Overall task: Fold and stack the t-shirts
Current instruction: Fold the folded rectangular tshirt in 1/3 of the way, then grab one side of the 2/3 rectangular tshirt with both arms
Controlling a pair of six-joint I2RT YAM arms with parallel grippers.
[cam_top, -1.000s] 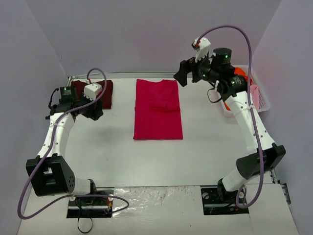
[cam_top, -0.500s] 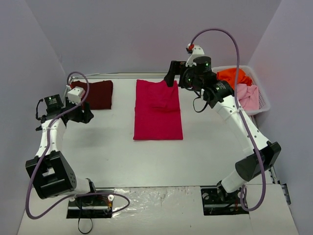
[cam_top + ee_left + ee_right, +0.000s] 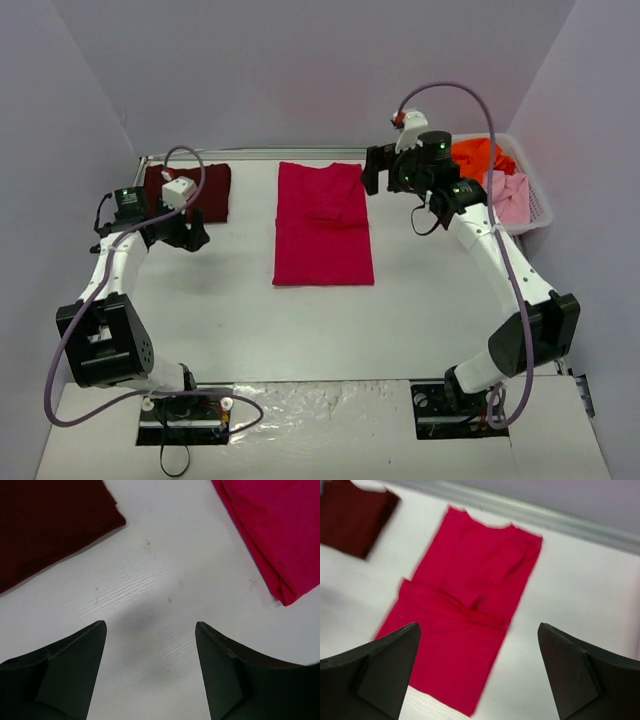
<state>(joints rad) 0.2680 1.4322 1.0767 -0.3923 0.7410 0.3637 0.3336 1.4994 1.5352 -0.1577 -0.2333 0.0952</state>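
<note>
Crimson t-shirt point(image 3: 323, 223) lies flat mid-table near the far edge, sleeves apparently tucked in, though the right wrist view is blurred. Maroon t-shirt point(image 3: 190, 190) sits folded in the far-left corner. Left gripper point(image 3: 150, 625) hovers between them, jaws wide, empty. Right gripper point(image 3: 477, 627) hangs by the crimson shirt's far-right corner, jaws spread, empty. Orange t-shirt point(image 3: 478, 157) and pink t-shirt point(image 3: 508, 195) fill the basket point(image 3: 540, 212) at the far-right corner.
</note>
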